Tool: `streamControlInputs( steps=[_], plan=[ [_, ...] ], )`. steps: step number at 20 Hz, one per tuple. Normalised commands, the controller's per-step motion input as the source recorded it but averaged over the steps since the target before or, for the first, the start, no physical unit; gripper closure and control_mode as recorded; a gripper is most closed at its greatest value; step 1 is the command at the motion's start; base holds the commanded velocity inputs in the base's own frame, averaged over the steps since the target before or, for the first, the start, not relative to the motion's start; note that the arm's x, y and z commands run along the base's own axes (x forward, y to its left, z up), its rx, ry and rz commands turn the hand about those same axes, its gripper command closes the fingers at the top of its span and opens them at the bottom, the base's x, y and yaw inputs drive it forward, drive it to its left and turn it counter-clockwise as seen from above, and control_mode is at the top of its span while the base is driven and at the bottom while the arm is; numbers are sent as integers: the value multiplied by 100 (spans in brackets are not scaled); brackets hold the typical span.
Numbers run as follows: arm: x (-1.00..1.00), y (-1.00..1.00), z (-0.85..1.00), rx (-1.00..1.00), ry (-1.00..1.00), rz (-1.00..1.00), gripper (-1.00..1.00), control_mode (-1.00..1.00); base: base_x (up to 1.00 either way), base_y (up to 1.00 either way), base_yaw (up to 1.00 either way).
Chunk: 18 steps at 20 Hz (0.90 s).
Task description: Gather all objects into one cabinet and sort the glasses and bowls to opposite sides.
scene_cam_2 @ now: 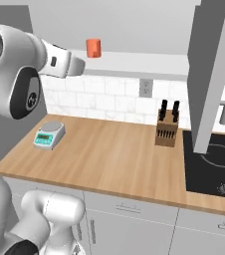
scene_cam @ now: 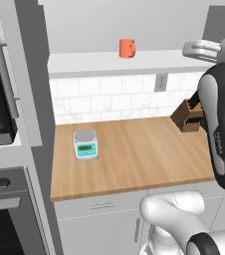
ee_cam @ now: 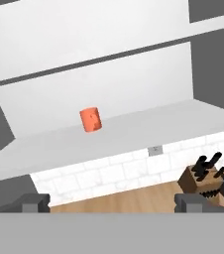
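Jaws of my gripper (ee_cam: 112,202) stand spread as wide as they go, with nothing between them; the two dark finger tips (ee_cam: 30,202) rise far apart at the bottom of the hand view. Ahead of them and a little higher, well apart from the tips, the orange mug (ee_cam: 90,120) stands upright on the pale shelf board of the open cabinet (ee_cam: 148,124), roughly midway between the two tips. In the left base view my hand (scene_cam: 201,49) is raised at shelf height, off to the right of the orange mug (scene_cam: 127,48), whose handle points right toward it. In the right base view the mug (scene_cam_2: 93,48) sits just beyond my wrist, on the same shelf. Below the shelf lie the white tile backsplash (ee_cam: 104,174) with a wall outlet (ee_cam: 155,151), the wooden countertop (scene_cam: 134,154), a kitchen scale (scene_cam: 85,144) toward its left, and a knife block (scene_cam_2: 166,127) beside the black cooktop (scene_cam_2: 214,167).
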Motion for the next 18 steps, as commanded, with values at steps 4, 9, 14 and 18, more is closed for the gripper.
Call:
streamControlInputs(
  steps=[4, 9, 14, 18],
  plan=[
    [91, -1, 0, 0, 0, 0, -100, -100, 0, 0, 0],
    [83, 0, 0, 0, 1, 3, -100, -100, 0, 0, 0],
    [47, 21, -20, 1, 18, 5, -100, -100, 0, 0, 0],
    [41, 12, -13, 0, 19, 12, -100, -100, 0, 0, 0]
  ],
)
